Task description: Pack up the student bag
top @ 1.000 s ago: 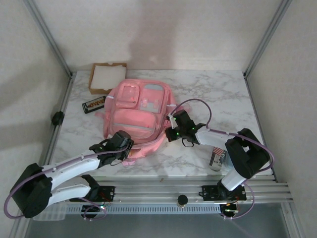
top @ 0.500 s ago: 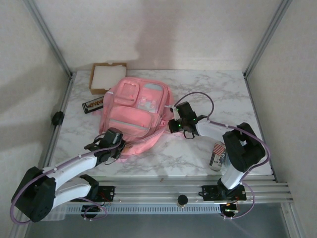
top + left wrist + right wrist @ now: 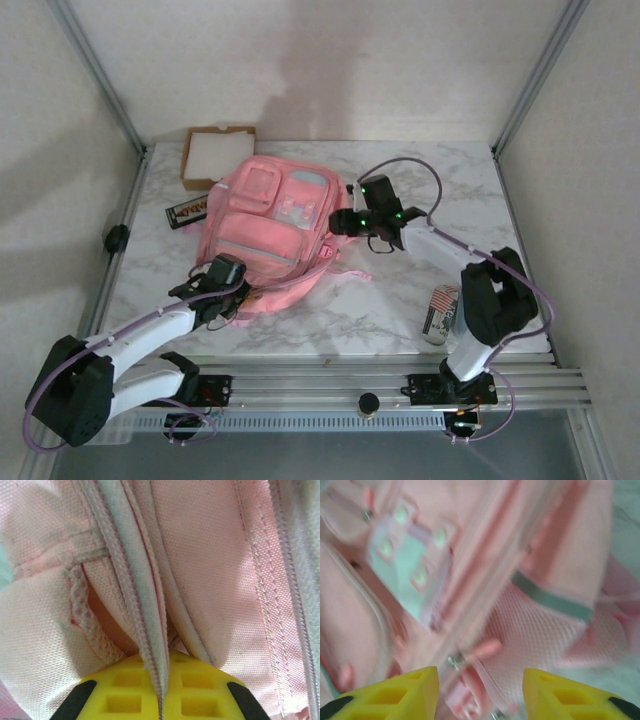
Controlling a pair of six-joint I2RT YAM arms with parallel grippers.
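Seam at lower edge of bag pinched in shut left gripper; right gripper parted, empty, upper right. Could have slipped or dragged bag askew if tugged.

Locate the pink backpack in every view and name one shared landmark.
Top external: student bag lies left of table centre.
Left wrist: close up, its zip tape pinched in the shut left end effector.
Right wrist: blurred, under the open right end effector.
Shared landmark: the pale zip tape.
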